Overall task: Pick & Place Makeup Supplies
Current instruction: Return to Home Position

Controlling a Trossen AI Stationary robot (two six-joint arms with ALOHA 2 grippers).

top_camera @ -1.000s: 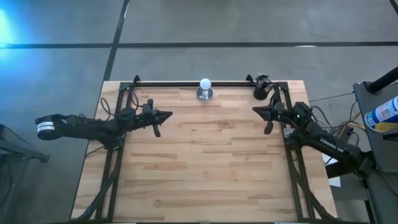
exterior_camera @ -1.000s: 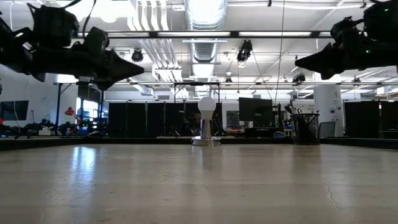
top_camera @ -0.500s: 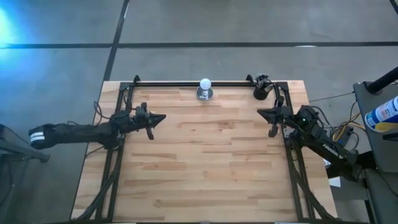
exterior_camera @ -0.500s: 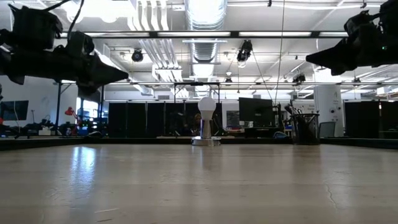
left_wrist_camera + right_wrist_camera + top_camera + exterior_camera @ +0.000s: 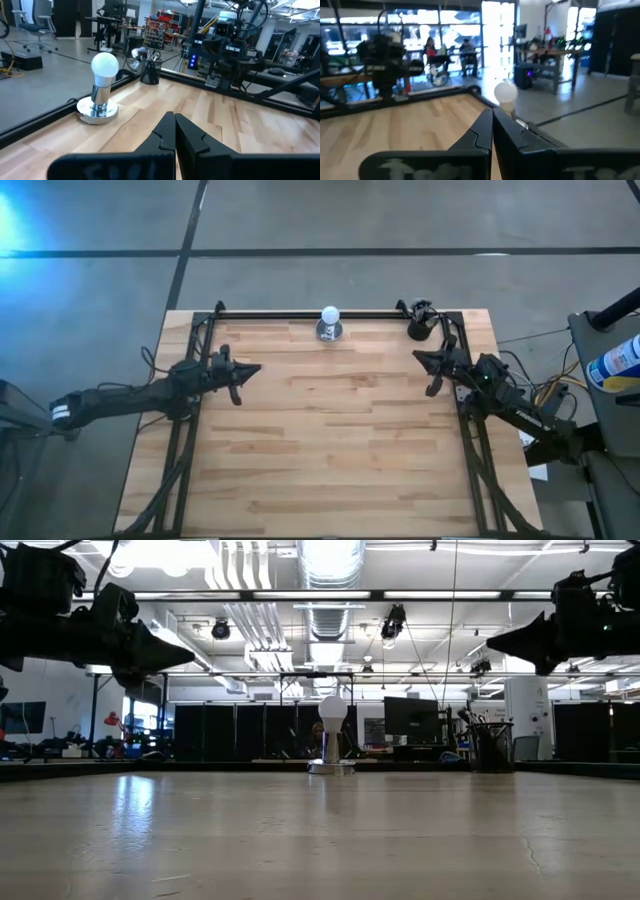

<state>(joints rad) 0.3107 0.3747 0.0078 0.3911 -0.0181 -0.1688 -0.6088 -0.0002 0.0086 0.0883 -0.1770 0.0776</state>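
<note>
The makeup supplies are slim sticks standing upright in a small black cup at the table's far right corner. They also show in the low view. My left gripper is shut and empty, high above the table's left side, pointing toward the right edge. It also shows in the left wrist view. My right gripper is shut and empty, high above the right side just near of the cup, pointing toward the left edge. It also shows in the right wrist view.
A white ball on a silver base stands at the middle of the far edge, in front of a black rail. The bare wooden tabletop lies between the two arms and toward the near edge.
My left gripper has drawn back toward the table's left edge, staying shut and high. My right gripper has drawn back a little toward the right edge, still shut.
</note>
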